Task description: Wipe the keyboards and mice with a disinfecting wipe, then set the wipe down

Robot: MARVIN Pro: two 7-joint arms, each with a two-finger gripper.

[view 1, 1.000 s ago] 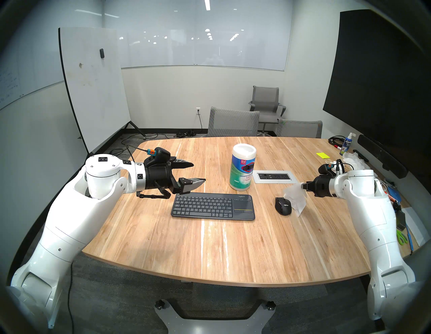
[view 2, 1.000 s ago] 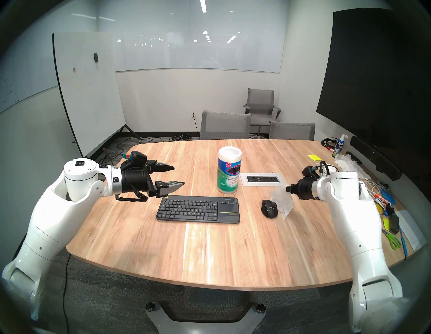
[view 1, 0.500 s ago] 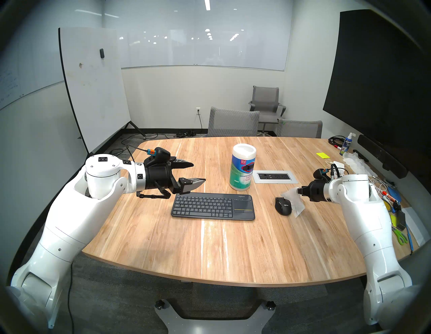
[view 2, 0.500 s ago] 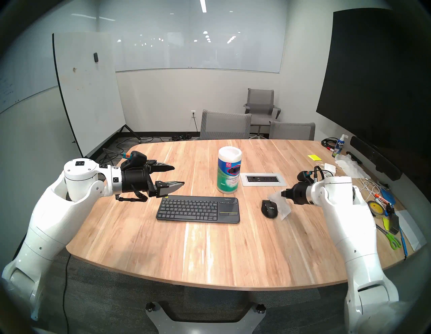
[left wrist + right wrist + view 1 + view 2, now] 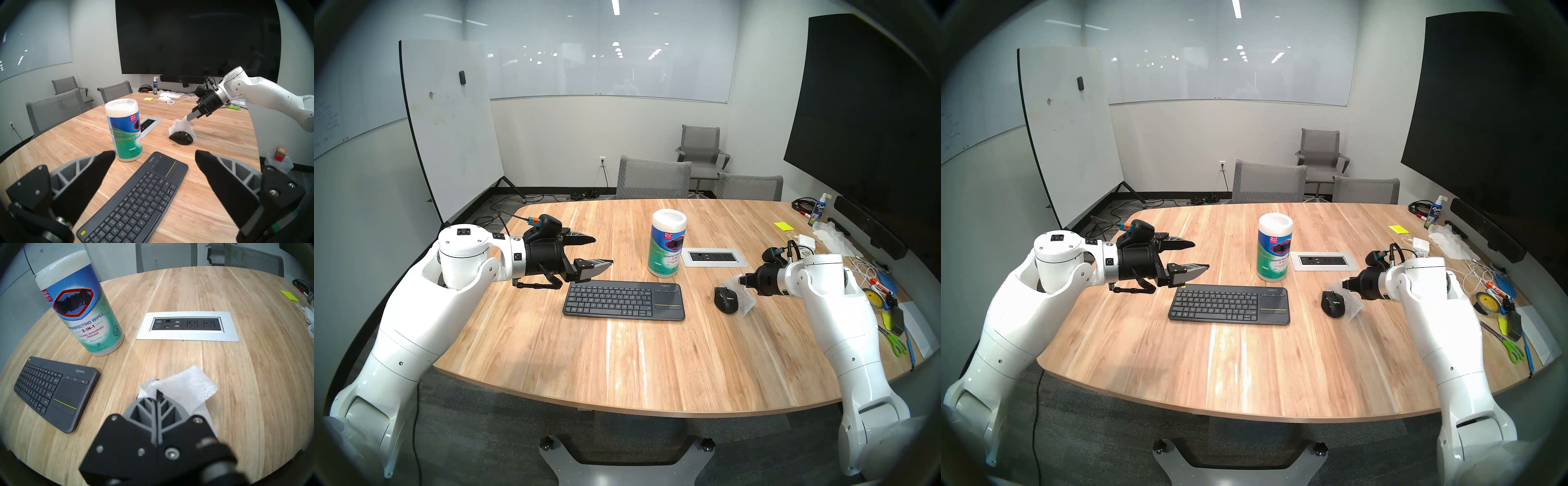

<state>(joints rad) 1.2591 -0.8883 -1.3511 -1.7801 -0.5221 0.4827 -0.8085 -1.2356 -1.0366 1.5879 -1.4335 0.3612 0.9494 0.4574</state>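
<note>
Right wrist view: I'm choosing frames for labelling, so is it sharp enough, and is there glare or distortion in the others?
Right wrist view: the right gripper body near the lens is blurred, while the canister label and keyboard stay readable. Head views: ceiling lights leave pale streaks on the table, and fisheye bends its edges. Left wrist view: sharp, with a dark rim.

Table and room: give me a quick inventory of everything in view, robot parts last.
keyboard: 1, dark grey, table centre
mouse: 1, black, right of keyboard
wipe: 1, white, hanging by the mouse
canister: 1, white with teal-blue label, behind keyboard
outlet panel: 1, silver, set into table
sticky pad: 1, yellow, far right
spray bottle: 1, blue-labelled, far right corner
chairs: 3, grey, beyond table
screen: 1, black, wall
left gripper: open, above keyboard's left end
right gripper: shut on wipe
</note>
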